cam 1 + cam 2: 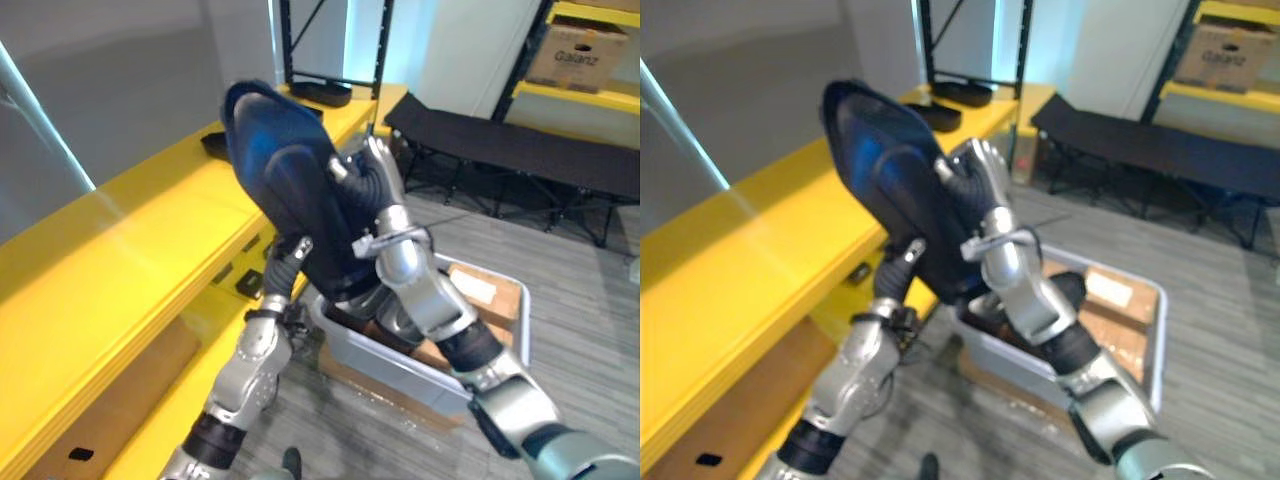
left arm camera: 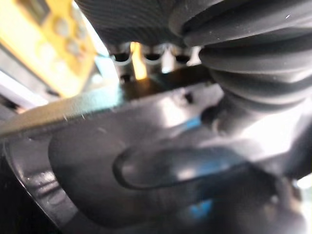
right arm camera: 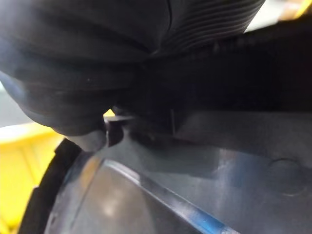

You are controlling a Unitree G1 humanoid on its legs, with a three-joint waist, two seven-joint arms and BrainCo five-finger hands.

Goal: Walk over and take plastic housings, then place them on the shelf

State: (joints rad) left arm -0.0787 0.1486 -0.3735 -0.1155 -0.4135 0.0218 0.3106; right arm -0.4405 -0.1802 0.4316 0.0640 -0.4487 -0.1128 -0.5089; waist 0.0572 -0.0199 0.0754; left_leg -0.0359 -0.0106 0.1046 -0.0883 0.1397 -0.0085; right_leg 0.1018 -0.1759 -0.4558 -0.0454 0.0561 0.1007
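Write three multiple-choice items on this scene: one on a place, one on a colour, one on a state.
1. Where is the dark housing?
A flat on the floor
B held up between both hands by the shelf
C inside a drawer

2. What colour is the shelf?
A yellow
B red
C white

3. How is the grey bin?
A upside down
B upright and bare
C upright with cardboard inside

Answers:
1 B: the housing is raised between the left hand below and the right hand at its side, over the shelf's edge.
2 A: the shelf's boards are yellow.
3 C: the bin stands upright on the floor with brown cardboard in it.
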